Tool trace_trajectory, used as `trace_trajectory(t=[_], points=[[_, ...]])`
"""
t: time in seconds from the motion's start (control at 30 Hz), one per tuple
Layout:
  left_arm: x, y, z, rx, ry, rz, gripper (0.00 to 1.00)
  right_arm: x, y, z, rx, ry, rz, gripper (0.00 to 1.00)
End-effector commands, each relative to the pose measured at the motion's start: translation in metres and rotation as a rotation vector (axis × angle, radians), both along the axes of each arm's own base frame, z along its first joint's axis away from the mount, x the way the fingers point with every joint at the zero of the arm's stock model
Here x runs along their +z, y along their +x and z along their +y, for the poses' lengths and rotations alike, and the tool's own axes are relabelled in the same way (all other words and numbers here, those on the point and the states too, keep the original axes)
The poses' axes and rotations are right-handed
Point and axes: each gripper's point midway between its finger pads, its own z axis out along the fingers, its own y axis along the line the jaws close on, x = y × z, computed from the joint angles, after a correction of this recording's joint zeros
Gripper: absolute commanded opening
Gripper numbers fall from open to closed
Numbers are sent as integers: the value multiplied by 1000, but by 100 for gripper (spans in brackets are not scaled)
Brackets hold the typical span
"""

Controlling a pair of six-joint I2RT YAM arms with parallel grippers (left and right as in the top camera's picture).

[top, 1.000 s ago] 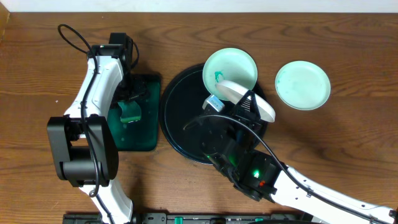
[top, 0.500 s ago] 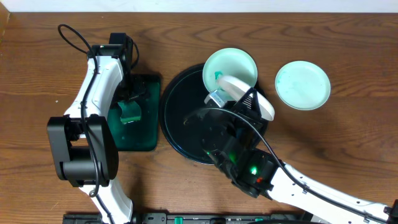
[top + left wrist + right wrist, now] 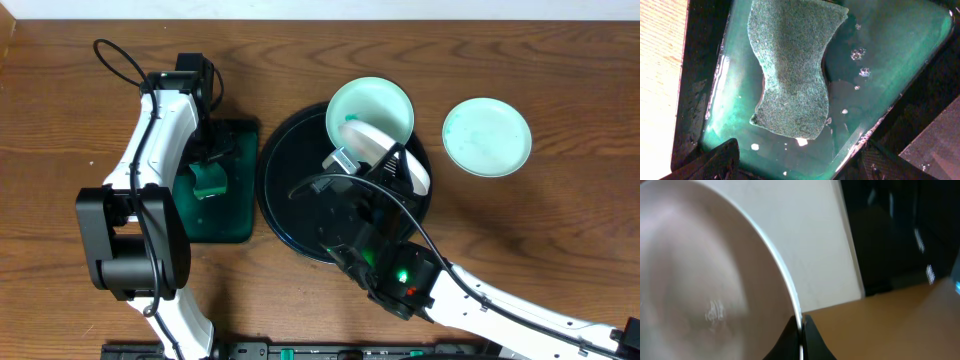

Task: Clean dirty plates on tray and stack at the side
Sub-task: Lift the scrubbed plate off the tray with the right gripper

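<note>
Overhead, the left gripper (image 3: 797, 165) hangs wide open, empty, over the sponge (image 3: 790, 65) in the green tray (image 3: 890, 50). Rightward, above the black tray (image 3: 285, 190), the right gripper (image 3: 801, 325) is pinched tight on the rim of a tilted plate (image 3: 375, 140). A smeared plate (image 3: 370, 100) sits at that tray's far edge, a third plate (image 3: 486, 136) on the table (image 3: 560, 60) beyond. Plates look stiff, light and glossy: probably slippery and breakable, best taken by the rim.

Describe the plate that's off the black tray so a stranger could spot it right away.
Find the round black tray in the middle of the wooden table. Right of it, on bare wood, lies a pale-mint plate. It alone sits off the tray, touching nothing.
</note>
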Motion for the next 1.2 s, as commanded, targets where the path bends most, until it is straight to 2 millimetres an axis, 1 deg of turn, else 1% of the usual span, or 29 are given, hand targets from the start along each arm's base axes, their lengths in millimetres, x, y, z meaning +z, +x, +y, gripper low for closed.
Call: trace_trajectory(t=[0.0, 0.03, 0.07, 0.1, 0.13, 0.17, 0.2, 0.23, 0.27, 0.3, 0.33, 0.37, 0.4, 0.43, 0.47, 0.5, 0.53, 0.6, 0.63, 0.7, 0.73, 0.77, 0.8, 0.83, 0.9, 0.97, 1.03, 1.1, 1.17], points=[[-3, -3, 1, 3, 2, 15, 79, 8, -3, 7, -5, 238, -85, 1], [-3, -2, 1, 3, 2, 13, 79, 1, -1, 13, 32, 303, -67, 1], [-3, -2, 1, 3, 2, 13, 79, -14, 0, 27, 108, 361, -4, 1], [-3, -3, 1, 2, 2, 14, 79, -22, -1, 35, 152, 381, 39, 1], [-3, -3, 1, 2, 2, 17, 79, -26, -1, 37, 164, 367, 59, 1], [-3, -4, 1, 2, 2, 20, 79, -24, 2, 28, 130, 280, 51, 1], [-3, -5, 1, 2, 2, 22, 79, -15, 5, 10, 50, 183, 15, 1], [-3, -5, 1, 2, 2, 22, 79, -9, 7, 0, 1, 134, -4, 1], [-3, -4, 1, 2, 2, 21, 79, 4, 9, -23, -112, 30, -31, 1], [-3, -4, 1, 3, 2, 20, 79, 10, 10, -34, -169, -16, -36, 1], [-3, -3, 1, 3, 2, 17, 79, 18, 13, -53, -257, -21, -60, 1], [-3, -3, 1, 3, 2, 16, 79, 21, 15, -56, -271, 12, -78, 1], [-3, -3, 1, 3, 2, 14, 79, 24, 17, -56, -274, 100, -121, 1], [-3, -3, 1, 3, 2, 14, 79, 25, 18, -51, -256, 182, -154, 1], [-3, -3, 1, 3, 2, 15, 79, 23, 18, -35, -185, 300, -180, 1], [-3, -3, 1, 3, 2, 15, 79, 18, 17, -14, -90, 346, -157, 1], [-3, -3, 1, 3, 2, 15, 79, 11, 15, 7, 10, 339, -105, 1], [-3, -3, 1, 2, 2, 15, 79, -1, 8, 33, 131, 292, -26, 1], [-3, -3, 1, 2, 2, 15, 79, -5, 6, 36, 141, 274, -13, 1], [-3, -3, 1, 2, 2, 15, 79, -10, 8, 26, 65, 233, -33, 1], [-3, -3, 1, 3, 2, 14, 79, -10, 11, 14, -3, 213, -55, 1], [-3, -3, 1, 2, 2, 14, 79, -8, 14, -6, -107, 191, -95, 1], [-3, -3, 1, 2, 2, 14, 79, -6, 15, -15, -155, 183, -113, 1], [-3, -3, 1, 2, 2, 15, 79, -2, 18, -44, -290, 159, -158, 1], [-3, -3, 1, 2, 2, 15, 79, -1, 24, -69, -385, 137, -173, 1], [-3, -3, 1, 2, 2, 15, 79, 1, 26, -72, -396, 168, -189, 1], [-3, -3, 1, 2, 2, 14, 79, 4, 25, -66, -384, 235, -223, 1], [-3, -3, 1, 2, 2, 14, 79, 9, 22, -53, -347, 339, -268, 1], [-3, -3, 1, 2, 2, 14, 79, 18, 17, -28, -259, 483, -306, 1]])
